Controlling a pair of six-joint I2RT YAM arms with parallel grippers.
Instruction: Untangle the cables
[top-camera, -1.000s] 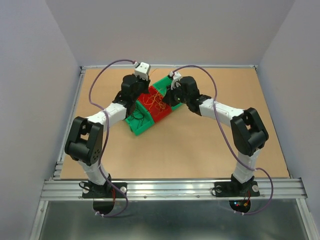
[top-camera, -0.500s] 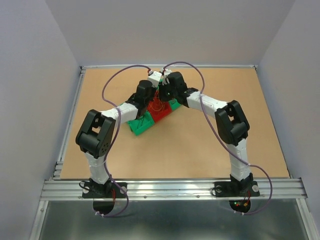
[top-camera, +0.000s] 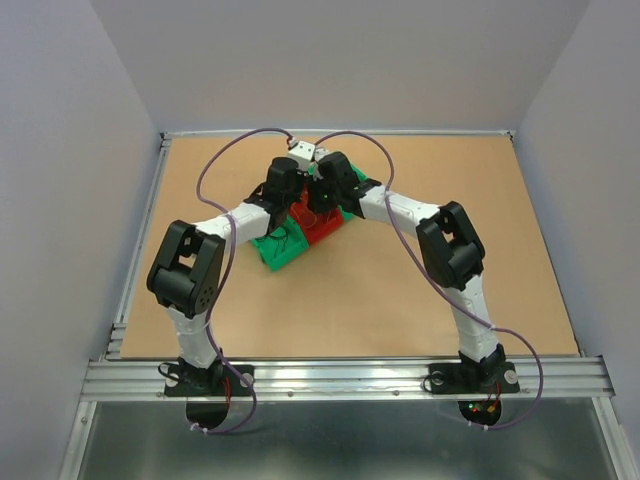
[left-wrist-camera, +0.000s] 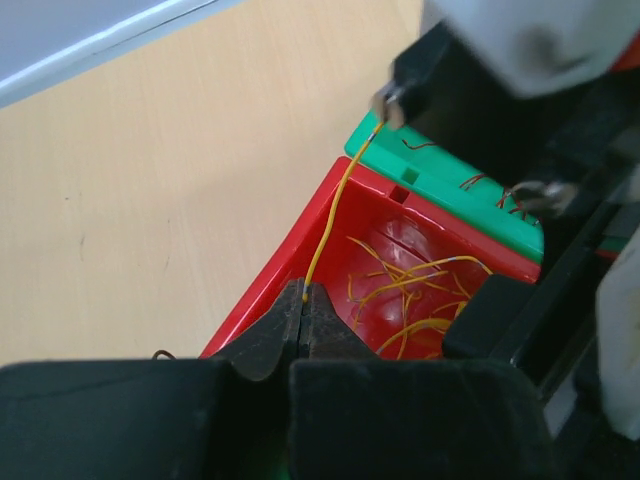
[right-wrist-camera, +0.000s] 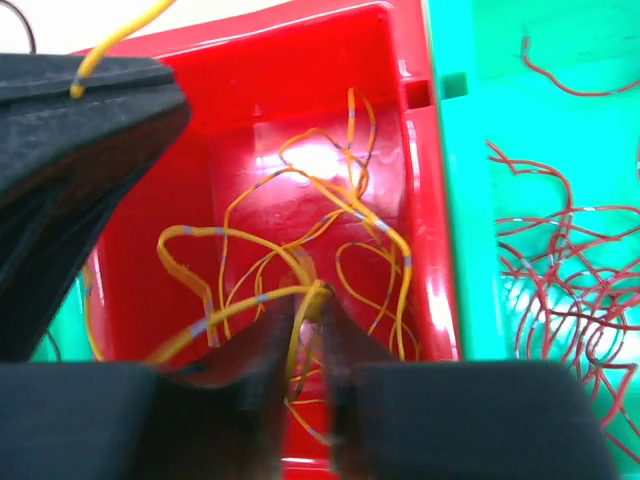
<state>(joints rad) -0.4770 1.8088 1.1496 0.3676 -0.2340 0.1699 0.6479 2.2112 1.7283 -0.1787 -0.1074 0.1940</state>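
Left gripper (left-wrist-camera: 305, 300): my jaws pressed together on one yellow strand (left-wrist-camera: 335, 205) rising straight.
Right gripper (right-wrist-camera: 305, 320): my jaws nearly closed, pinching the yellow cables (right-wrist-camera: 340, 215) inside the red bin (right-wrist-camera: 300, 50).
Red cables (right-wrist-camera: 560, 270): loose in the adjoining green bin (right-wrist-camera: 560, 40).

light: bright, even | shadows: faint | glare: white sheen inside red bin (right-wrist-camera: 300, 70) | blur: wrist-view foregrounds soft
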